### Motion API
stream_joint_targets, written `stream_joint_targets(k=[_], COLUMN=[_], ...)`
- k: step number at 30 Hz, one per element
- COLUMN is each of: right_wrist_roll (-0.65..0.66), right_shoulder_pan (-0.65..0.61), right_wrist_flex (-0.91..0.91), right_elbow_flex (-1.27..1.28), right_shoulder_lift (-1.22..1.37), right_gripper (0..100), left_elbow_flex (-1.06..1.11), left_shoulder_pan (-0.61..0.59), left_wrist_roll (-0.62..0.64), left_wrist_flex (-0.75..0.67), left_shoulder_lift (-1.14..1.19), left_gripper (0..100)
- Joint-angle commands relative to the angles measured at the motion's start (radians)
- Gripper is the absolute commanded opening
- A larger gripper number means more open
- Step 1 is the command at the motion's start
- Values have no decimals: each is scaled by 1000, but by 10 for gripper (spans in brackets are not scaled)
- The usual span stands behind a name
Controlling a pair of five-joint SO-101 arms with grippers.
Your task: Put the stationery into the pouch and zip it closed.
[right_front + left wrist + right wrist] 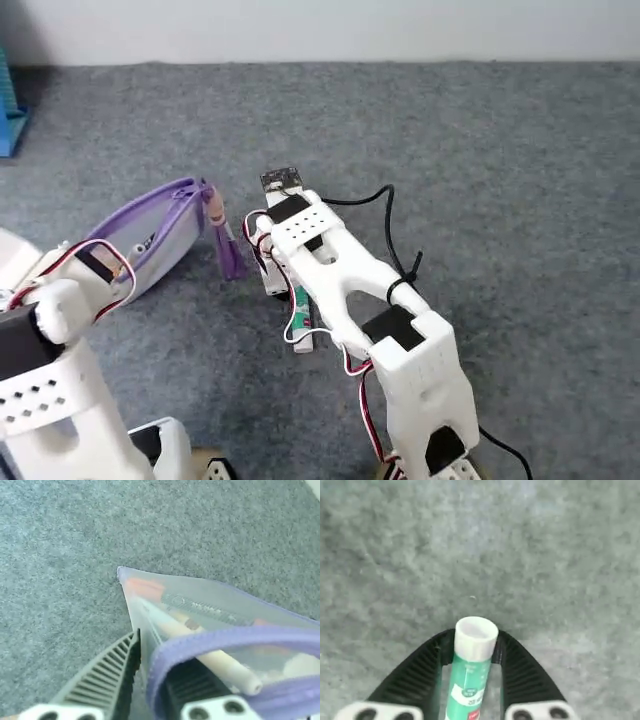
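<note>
Right wrist view showed the right gripper (475, 636) clenched on a green tube (468, 680). The tube lay lengthwise between the two fingers, with its white cap at the tips and its body running back toward the palm. Its long axis therefore ran with the jaws, not across them.

From above, the pouch (150, 235) lay near that gripper and off to one side of it. The pouch's long axis ran out from the left gripper (150, 662) toward the right arm. The left jaws were shut on the pouch wall, one finger outside and one under the purple rim, propping the mouth open toward that wrist. Inside the pouch were a cream pen (220, 662) and at least two more pens.

The right arm carried the tube, so I judged that the coming move turned on swinging the jaws sideways to the mouth and aiming the cap end along the pouch's length. The left arm had only to hold.

Between the pouch end and the right jaws lay a purple strip (228, 250) with a pink tip. Whether it was a pen or a tassel, I could not tell.

The tube's label had white and red patches with print, and one pen in the pouch had a line of lettering. Neither was clear enough to read.
</note>
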Motion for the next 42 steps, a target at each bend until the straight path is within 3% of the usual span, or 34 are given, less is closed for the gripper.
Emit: stream_joint_targets(k=[1, 10, 16, 21, 25, 32, 42], right_wrist_roll=[14, 9, 14, 14, 14, 14, 38], right_shoulder_pan=[21, 148, 64, -79, -143, -255, -260], right_wrist_flex=[58, 291, 306, 131, -59, -380, -624], right_elbow_flex=[-35, 61, 83, 80, 81, 83, 84], right_shoulder_lift=[-104, -414, -806, -1078, -1147, -1081, -845], right_gripper=[9, 8, 8, 8, 8, 8, 8], left_elbow_flex=[7, 114, 113, 113, 113, 111, 111], left_shoulder_pan=[3, 180, 181, 181, 181, 181, 180], left_wrist_roll=[-18, -14, -14, -14, -14, -14, -14], left_wrist_flex=[14, -14, -26, -26, -21, -21, -21], left_shoulder_lift=[-2, -6, -9, -11, -12, -12, -12], left_gripper=[12, 12, 12, 12, 12, 12, 12])
